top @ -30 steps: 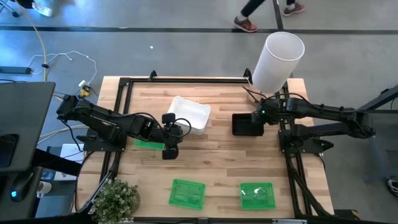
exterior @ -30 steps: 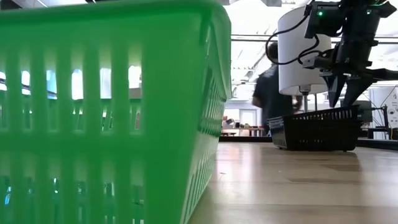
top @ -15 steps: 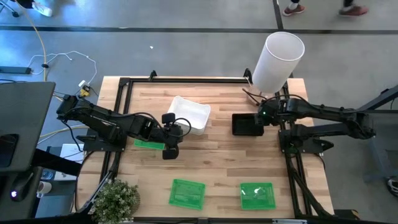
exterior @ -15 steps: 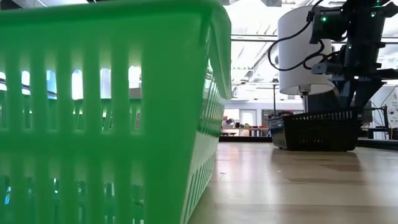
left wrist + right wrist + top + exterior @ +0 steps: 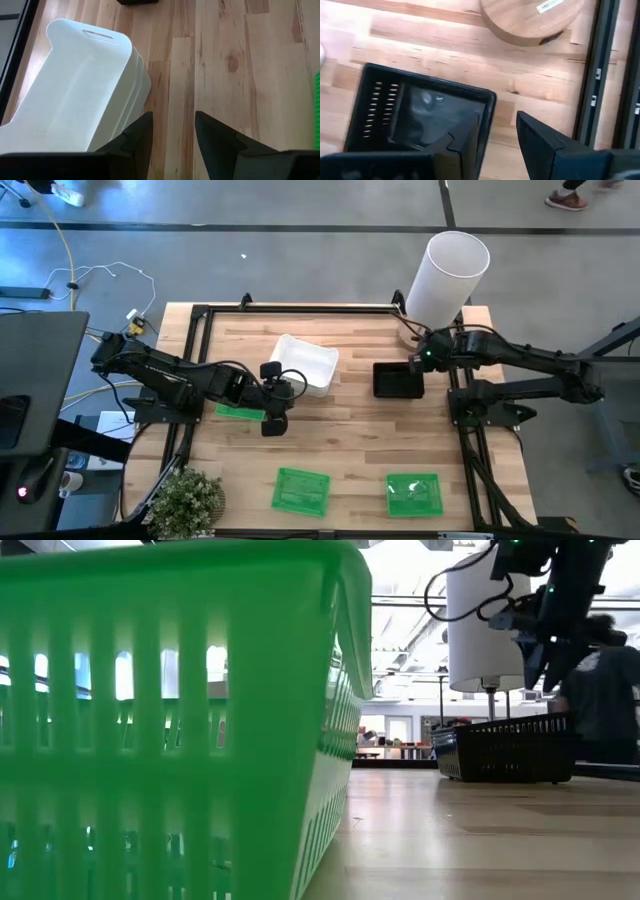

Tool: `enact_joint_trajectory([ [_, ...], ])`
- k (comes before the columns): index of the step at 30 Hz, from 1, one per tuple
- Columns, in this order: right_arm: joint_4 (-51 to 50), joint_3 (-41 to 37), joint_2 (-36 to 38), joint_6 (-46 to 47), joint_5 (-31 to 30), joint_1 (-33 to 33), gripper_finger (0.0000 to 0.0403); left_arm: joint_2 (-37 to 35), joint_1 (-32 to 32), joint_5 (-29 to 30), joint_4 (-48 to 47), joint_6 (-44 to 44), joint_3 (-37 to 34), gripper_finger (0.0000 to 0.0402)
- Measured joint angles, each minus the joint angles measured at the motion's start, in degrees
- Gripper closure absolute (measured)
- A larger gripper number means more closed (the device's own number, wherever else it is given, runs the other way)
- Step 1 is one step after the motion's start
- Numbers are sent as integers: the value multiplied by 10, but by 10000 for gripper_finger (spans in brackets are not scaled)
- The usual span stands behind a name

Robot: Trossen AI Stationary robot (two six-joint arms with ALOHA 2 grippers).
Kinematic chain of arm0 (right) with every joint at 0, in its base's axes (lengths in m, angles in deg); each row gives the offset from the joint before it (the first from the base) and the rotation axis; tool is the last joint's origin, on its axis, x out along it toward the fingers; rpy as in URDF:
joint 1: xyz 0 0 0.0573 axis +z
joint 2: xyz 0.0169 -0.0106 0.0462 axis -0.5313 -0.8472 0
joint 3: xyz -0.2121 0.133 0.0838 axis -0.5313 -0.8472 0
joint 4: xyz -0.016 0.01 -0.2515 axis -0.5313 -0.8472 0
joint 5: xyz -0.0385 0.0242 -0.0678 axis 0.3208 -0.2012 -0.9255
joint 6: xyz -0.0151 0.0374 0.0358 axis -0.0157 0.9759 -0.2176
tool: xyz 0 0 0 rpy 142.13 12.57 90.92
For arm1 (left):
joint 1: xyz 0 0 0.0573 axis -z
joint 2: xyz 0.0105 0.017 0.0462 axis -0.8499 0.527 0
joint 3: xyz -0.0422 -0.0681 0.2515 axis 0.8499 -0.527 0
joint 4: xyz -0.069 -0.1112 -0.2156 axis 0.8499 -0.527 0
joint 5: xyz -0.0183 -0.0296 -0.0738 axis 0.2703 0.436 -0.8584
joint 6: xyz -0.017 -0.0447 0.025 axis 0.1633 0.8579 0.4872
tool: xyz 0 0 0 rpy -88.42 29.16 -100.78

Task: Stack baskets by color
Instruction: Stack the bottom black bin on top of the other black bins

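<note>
My counter (image 5: 340, 430) is pale wood in jointed planks, smooth with a soft sheen. The white baskets (image 5: 80, 95) look like smooth, slightly glossy plastic. The black basket (image 5: 420, 112) is matt plastic with slotted sides, and the green basket (image 5: 180, 720) is translucent ribbed plastic. My own fingers (image 5: 212, 132) are dull black, with no shine.

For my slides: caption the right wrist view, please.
Open right gripper above the black basket's rim, a round wooden base beyond.
</note>
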Motion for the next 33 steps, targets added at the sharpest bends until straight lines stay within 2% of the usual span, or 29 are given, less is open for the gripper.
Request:
enact_joint_trajectory([
  [3, -1, -3, 0, 0, 11, 0, 279, 0, 0, 0, 0, 0, 0, 268],
  [10, 14, -71, -1, 15, 59, 0, 279, 0, 0, 0, 1, -2, 0, 268],
  [14, 26, -89, -1, 17, 67, 0, 279, 0, 0, 0, 1, -1, 0, 268],
  [23, 17, -46, 0, -2, 26, 0, 279, 0, 0, 0, 2, 0, 0, 268],
  [33, 15, -41, -28, -15, 49, 0, 279, 0, 0, 0, 4, -1, 0, 268],
])
